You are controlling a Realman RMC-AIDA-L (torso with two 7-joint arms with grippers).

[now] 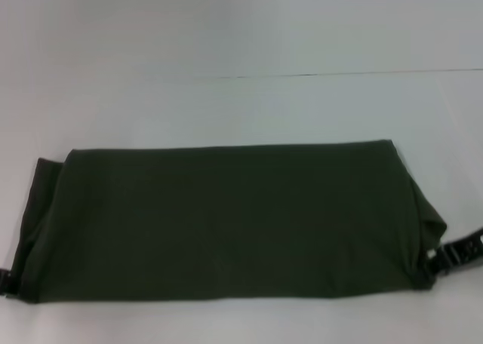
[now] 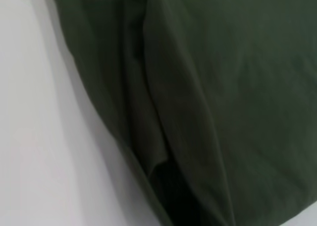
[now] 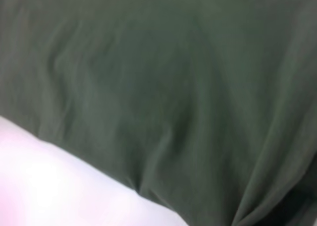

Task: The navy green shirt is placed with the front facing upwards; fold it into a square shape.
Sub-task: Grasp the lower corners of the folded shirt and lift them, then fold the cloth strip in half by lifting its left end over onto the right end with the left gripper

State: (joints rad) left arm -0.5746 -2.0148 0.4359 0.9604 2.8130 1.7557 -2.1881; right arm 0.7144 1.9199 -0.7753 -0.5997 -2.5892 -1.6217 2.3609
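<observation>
The navy green shirt (image 1: pixel 226 219) lies on the white table (image 1: pixel 241 110) as one long band running left to right, plain cloth upward with no lettering showing. My left gripper (image 1: pixel 6 282) shows as a dark sliver at the band's near left corner. At the near right corner sits my right gripper (image 1: pixel 439 261), touching the cloth where it bunches into a point. The left wrist view shows layered folds of the shirt (image 2: pixel 198 112) beside bare table. Olive cloth of the shirt (image 3: pixel 163 87) fills the right wrist view, creased toward one corner.
White tabletop (image 1: pixel 226 321) runs as a narrow strip along the shirt's near edge and widens behind it. A thin dark seam (image 1: pixel 339 75) crosses the far table.
</observation>
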